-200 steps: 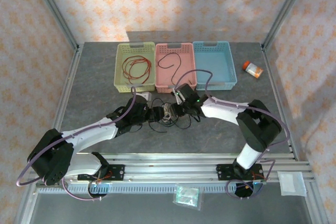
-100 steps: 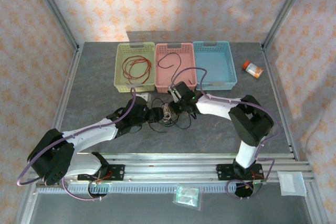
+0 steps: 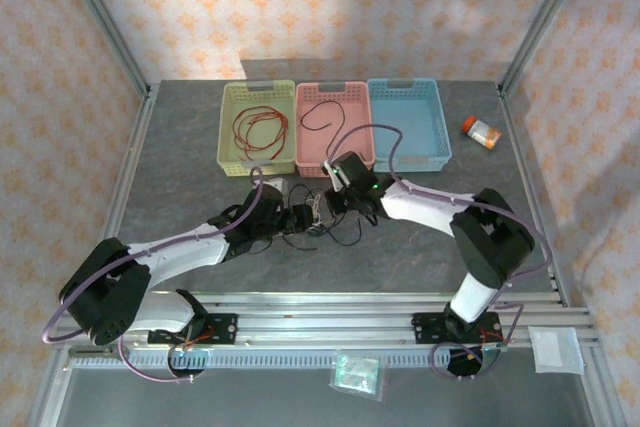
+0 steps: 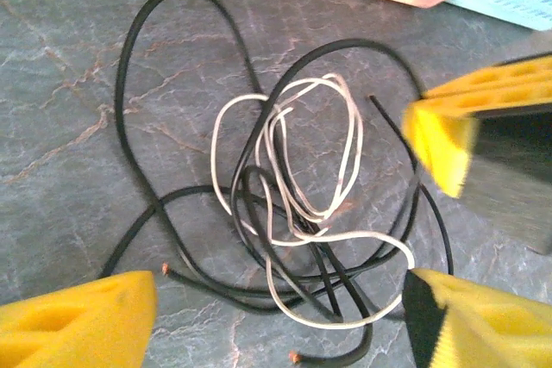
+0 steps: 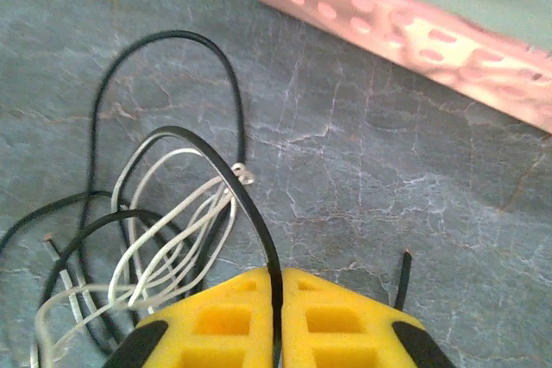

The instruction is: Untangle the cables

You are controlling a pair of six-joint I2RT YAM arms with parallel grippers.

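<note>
Yellow foam pads of the left gripper (image 4: 280, 321) stand wide apart and hold nothing, over the cables (image 4: 293, 221), a loose knot of black and white strands lying on the grey marbled table (image 3: 180, 167) between the two arms. Just beyond, the right gripper (image 5: 278, 286) has its pads pressed together on one black cable (image 5: 266, 239), which arches up out of the knot into the seam between them. Farther back three baskets stand side by side: a green basket (image 3: 260, 88) with a red cable (image 3: 258, 132) coiled in it, a pink basket (image 3: 335, 89) holding a dark cable (image 3: 337, 119), and a blue basket (image 3: 408, 127), with an orange bottle (image 3: 482, 131) lying to their right.
</note>
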